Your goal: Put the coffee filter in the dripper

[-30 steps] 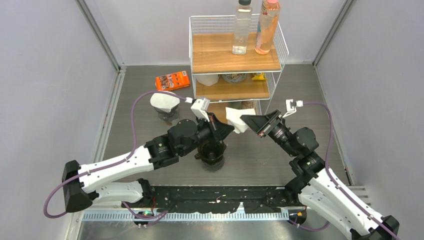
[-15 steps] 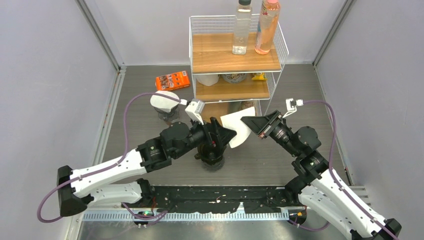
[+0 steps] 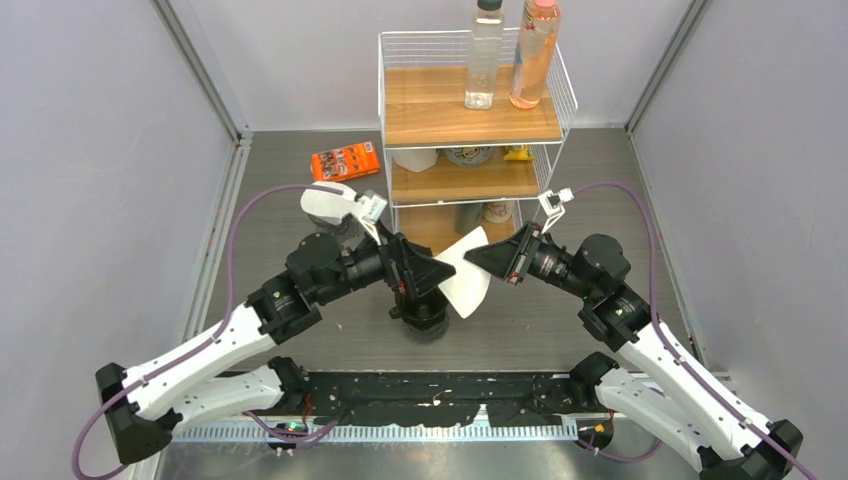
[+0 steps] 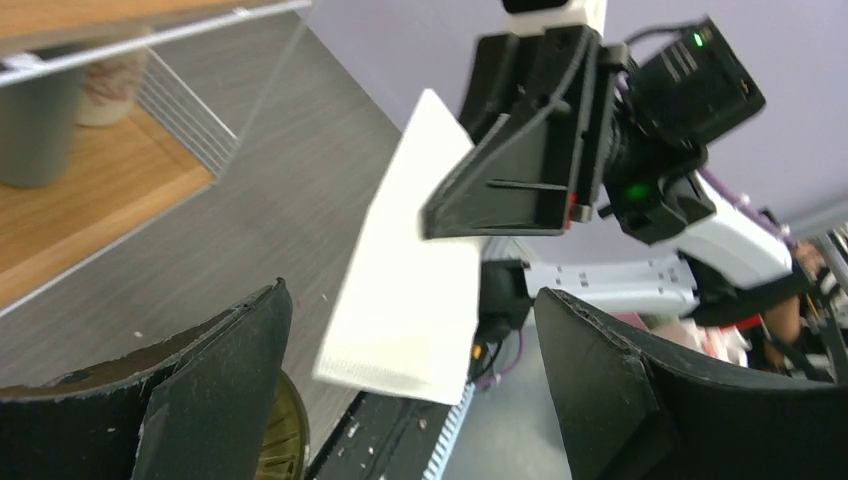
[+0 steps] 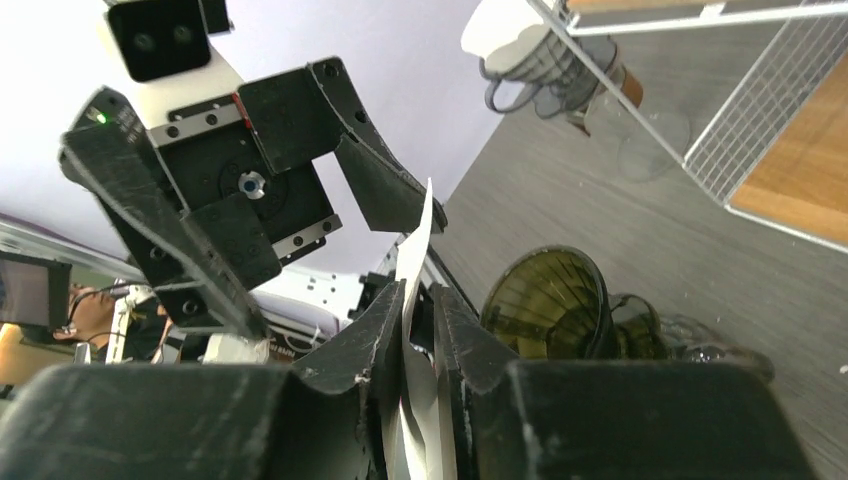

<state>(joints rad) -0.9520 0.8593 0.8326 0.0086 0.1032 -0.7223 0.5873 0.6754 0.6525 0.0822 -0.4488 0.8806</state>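
The left gripper [image 4: 412, 300] stands jaws apart above the dark dripper [image 3: 420, 305], and just off its fingertips hangs the coffee filter [image 3: 465, 285], flat white folded paper, surely light, limp and easily creased, best pinched by its edge, as the right gripper [image 3: 478, 258] clamps it.

From my station: the white paper coffee filter [image 3: 460, 278], folded flat into a fan, hangs on edge in mid-air, pinched along one side by the right end effector [image 5: 418, 305]. Below and just beside it, the dark ribbed dripper [image 5: 545, 300] stands upright, mouth open.
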